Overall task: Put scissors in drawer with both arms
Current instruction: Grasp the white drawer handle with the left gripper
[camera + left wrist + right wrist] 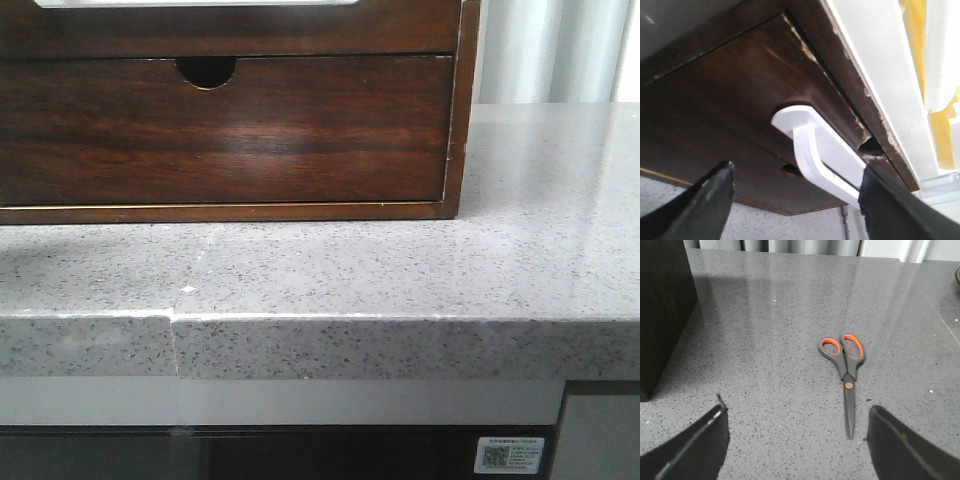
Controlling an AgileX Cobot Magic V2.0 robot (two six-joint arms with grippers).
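The drawer (740, 100) is dark brown glossy wood with a wide white rounded handle (815, 137), and it fills the left wrist view close up. My left gripper (795, 200) is open just in front of it, and one finger (890, 205) overlaps the end of the handle. In the front view only the drawer's lower strip (230, 30) shows at the top edge. The scissors (846, 371), grey with orange-lined handles, lie closed and flat on the counter. My right gripper (795, 440) is open and empty above the counter, with the blade tips near one finger (905, 445).
A second drawer (220, 130) with a small half-round notch sits below in the same wooden cabinet (455, 110). The cabinet's side (660, 305) shows in the right wrist view. The grey speckled counter (400, 270) has a front edge with a seam (172, 330).
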